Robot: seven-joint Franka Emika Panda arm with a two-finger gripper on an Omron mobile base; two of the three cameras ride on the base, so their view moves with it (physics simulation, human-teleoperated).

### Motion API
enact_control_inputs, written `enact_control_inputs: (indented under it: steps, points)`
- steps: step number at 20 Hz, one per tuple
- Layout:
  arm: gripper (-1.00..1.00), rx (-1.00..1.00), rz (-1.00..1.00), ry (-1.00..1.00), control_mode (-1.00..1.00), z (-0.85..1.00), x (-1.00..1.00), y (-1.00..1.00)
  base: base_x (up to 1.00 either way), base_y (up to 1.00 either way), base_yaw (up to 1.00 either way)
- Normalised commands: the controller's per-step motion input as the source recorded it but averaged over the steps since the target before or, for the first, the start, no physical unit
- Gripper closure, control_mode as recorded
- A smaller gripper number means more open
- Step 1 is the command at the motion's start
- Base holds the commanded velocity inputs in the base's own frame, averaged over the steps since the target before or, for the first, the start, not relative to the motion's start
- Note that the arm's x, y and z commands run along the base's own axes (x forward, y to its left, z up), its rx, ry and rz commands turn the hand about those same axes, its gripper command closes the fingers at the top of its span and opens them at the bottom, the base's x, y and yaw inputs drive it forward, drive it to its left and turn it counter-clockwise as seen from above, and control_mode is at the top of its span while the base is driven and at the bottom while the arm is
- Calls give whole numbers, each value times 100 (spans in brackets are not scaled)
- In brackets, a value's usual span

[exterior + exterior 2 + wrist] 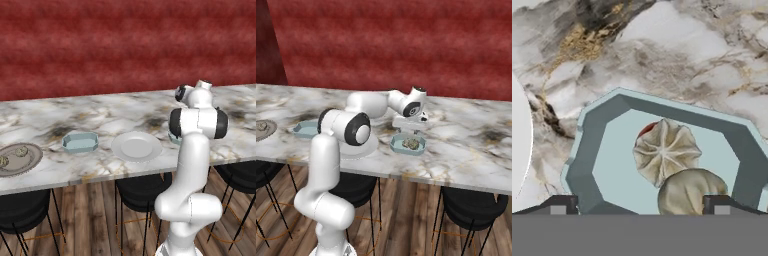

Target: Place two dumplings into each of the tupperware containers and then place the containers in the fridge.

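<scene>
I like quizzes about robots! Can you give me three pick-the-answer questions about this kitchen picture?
1. Where do the two dumplings under the tool lie?
A. In the blue container
B. On the white plate
C. On the floor

2. How many dumplings lie on the grey-brown plate?
A. None
B. Two
C. Five

3. How is the tool?
A. Shut on a dumpling
B. Open
C. Shut on a plate

Answers:
1 A: both dumplings sit inside the blue container.
2 B: two lumps sit on the grey-brown plate.
3 B: the tool has its tips wide apart, holding nothing.
</scene>
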Motion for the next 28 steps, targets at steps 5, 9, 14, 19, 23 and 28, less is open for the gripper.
enact_control_inputs:
  steps: [5,9,14,19,23,28]
  points:
    - [-100,-9,0,5,-100,-12,-38,70,0,0,0]
    - [-100,-8,0,0,-100,-36,-43,12,0,0,0]
    - [-100,0,0,0,-100,-9,-23,5,0,0,0]
    - [-100,-2,1,-3,-100,-9,-9,31,0,0,0]
    - [-100,-1,6,-4,-100,-12,29,9,0,0,0]
    - [-100,0,8,-7,-100,-21,29,0,0,0,0]
